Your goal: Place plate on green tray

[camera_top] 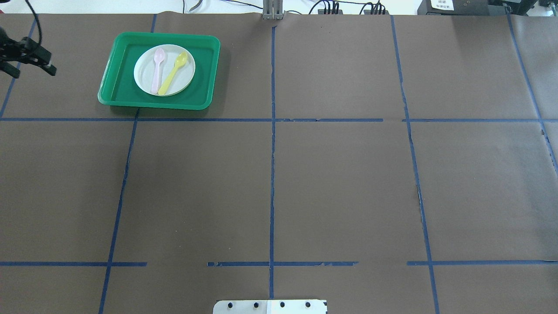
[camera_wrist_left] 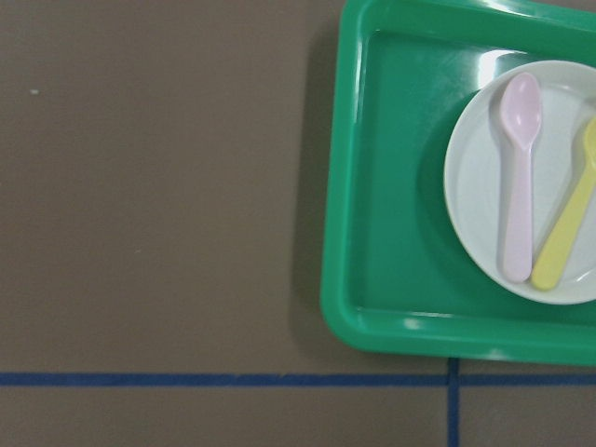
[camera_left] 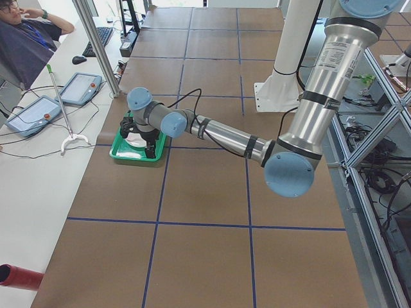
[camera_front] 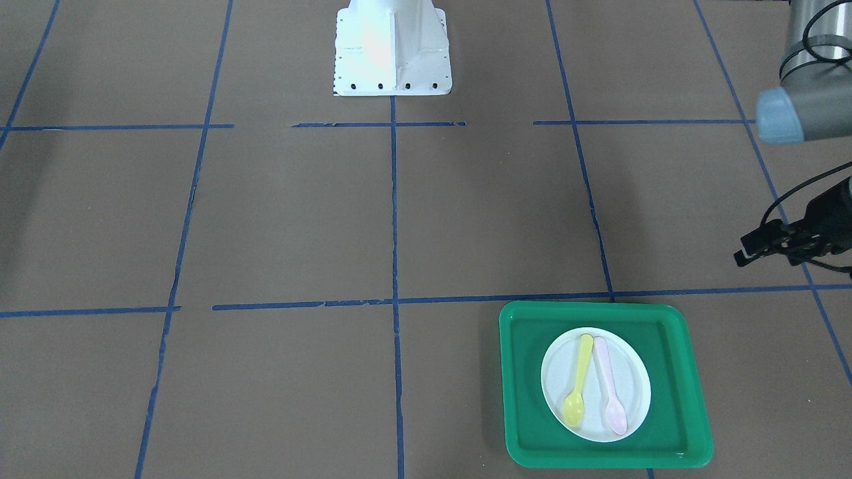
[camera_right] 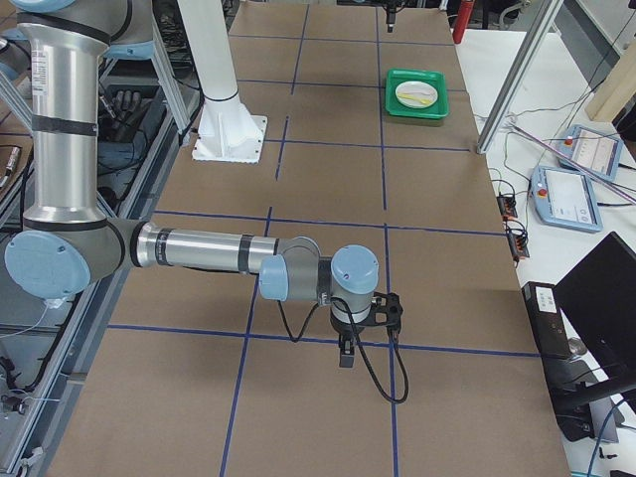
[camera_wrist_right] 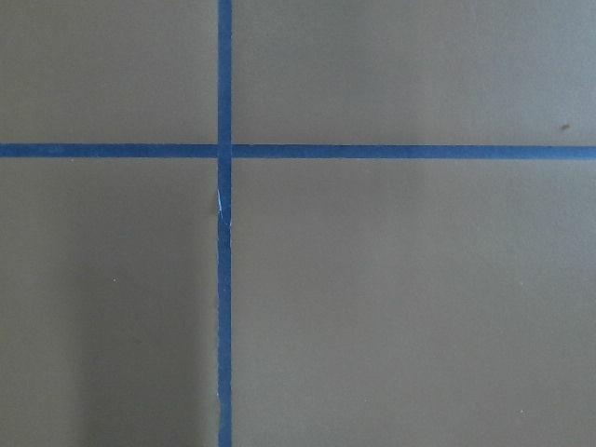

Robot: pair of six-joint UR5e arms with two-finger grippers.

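Note:
The small white plate (camera_front: 629,372) lies in the middle of the green tray (camera_front: 526,372), at the table's far left in the overhead view, where the plate (camera_top: 144,72) and tray (camera_top: 120,83) both show. A pink and a yellow spoon lie on the plate. My left gripper (camera_top: 34,72) hovers left of the tray, apart from it, open and empty; it also shows in the front-facing view (camera_front: 767,259). The left wrist view shows the tray (camera_wrist_left: 391,186) and plate (camera_wrist_left: 475,186) below. My right gripper (camera_right: 348,343) is far away over bare table; it is open.
The pink spoon (camera_top: 156,72) and yellow spoon (camera_top: 173,72) lie side by side on the plate. The robot's white base (camera_front: 393,46) stands at the table's robot side. Blue tape lines (camera_top: 272,131) cross the brown table. An operator (camera_left: 26,32) sits beyond the far edge.

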